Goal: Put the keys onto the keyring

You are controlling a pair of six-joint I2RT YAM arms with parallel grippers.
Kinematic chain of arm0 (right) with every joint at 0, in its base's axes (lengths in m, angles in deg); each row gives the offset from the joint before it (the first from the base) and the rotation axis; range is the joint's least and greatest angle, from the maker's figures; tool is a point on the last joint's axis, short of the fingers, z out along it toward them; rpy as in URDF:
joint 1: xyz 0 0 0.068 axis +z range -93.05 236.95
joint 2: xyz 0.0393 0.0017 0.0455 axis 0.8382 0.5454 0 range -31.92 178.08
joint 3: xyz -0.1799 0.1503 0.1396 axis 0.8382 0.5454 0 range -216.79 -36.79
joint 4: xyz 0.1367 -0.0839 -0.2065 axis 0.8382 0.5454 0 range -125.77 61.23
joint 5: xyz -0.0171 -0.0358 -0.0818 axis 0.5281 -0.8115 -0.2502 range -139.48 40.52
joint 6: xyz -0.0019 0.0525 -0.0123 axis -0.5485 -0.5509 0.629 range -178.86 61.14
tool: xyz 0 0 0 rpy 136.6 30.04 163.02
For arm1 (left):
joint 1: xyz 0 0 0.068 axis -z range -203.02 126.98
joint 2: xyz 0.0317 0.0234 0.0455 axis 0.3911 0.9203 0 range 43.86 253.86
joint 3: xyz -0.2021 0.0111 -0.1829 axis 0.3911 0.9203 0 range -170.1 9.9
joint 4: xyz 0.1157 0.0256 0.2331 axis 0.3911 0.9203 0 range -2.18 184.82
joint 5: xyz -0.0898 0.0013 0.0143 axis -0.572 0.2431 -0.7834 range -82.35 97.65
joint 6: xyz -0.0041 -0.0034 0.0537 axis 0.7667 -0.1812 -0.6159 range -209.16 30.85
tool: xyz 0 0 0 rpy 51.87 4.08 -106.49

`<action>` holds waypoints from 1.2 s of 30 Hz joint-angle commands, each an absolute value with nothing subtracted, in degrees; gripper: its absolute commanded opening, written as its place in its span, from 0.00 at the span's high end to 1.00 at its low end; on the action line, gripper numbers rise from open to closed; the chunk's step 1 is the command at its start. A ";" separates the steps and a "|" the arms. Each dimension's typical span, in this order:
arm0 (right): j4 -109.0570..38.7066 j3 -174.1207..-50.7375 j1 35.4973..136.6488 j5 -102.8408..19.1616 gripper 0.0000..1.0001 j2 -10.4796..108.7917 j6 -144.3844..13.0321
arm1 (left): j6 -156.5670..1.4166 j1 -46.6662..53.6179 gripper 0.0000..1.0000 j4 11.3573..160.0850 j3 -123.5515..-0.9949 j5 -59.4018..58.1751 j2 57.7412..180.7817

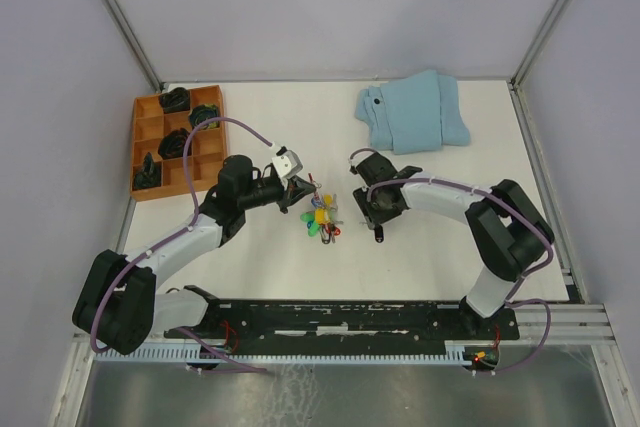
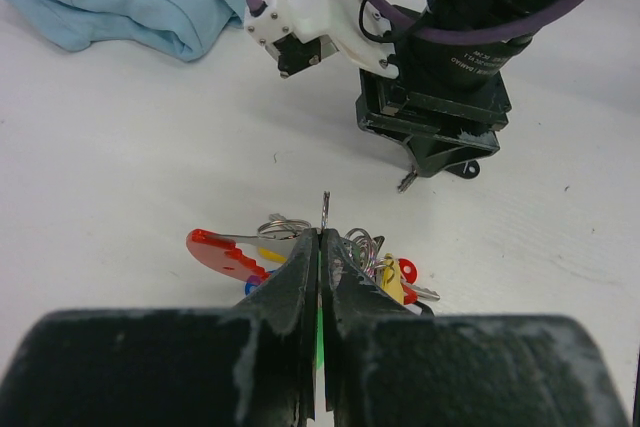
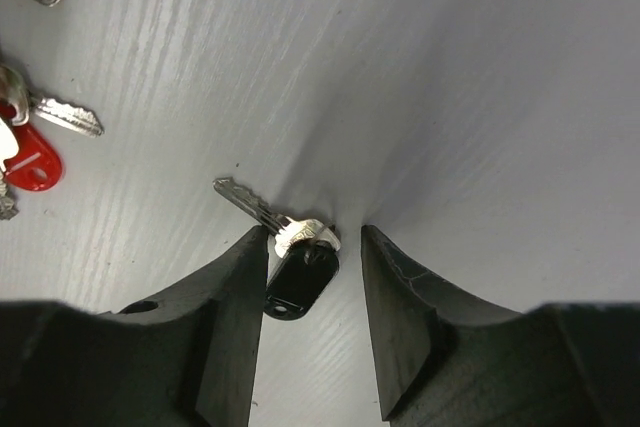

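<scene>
i had the left gripper (image 2: pixel 322 239) pressed together on what looked like the metal keyring (image 2: pixel 319 342). its thin edge poked up past the fingers, right over the bunch of keys (image 1: pixel 320 219) in the middle of the tabletop (image 1: pixel 450 247). the right gripper (image 3: pixel 313 234) stood with its jaws apart, straddling a black-headed key (image 3: pixel 300 282) that lay flat, just beside one finger. to do this well, i judged i should close on the plastic head rather than the blade, leaving the hole free for threading, and hold the left side steady. the white tabletop looked smooth and slick, so a flat key could skate. a folded light-blue cloth (image 1: pixel 412 112) lay at the back, an orange divided tray (image 1: pixel 137 152) of dark lumps sat at the left, and plain grey walls stood all round.
</scene>
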State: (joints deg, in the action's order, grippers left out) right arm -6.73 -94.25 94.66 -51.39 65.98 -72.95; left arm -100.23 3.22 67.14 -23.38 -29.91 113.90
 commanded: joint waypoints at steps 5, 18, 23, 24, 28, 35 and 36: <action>-6.93 -97.07 91.16 -60.87 0.52 68.04 -77.88 | -102.62 3.48 0.97 66.12 -24.93 -30.15 113.68; -6.51 -93.37 85.87 -51.77 0.47 59.28 -82.08 | -102.44 3.55 0.97 66.12 -24.91 -30.32 113.68; -5.00 -89.59 85.91 -51.56 0.45 56.12 -82.77 | -102.48 3.55 0.97 66.11 -24.91 -30.39 113.48; -4.79 -89.06 85.91 -51.40 0.44 55.95 -82.89 | -102.43 3.58 0.97 66.12 -24.91 -30.41 113.47; -5.83 -87.12 86.02 -47.79 0.47 56.36 -84.21 | -102.35 3.59 0.97 66.12 -24.91 -30.41 113.38; -8.79 -86.32 87.10 -46.36 0.49 58.31 -85.97 | -102.34 3.59 0.97 66.12 -24.91 -30.41 113.39; -9.37 -86.47 87.15 -46.18 0.50 58.80 -86.13 | -102.39 3.59 0.97 66.12 -24.91 -30.36 113.38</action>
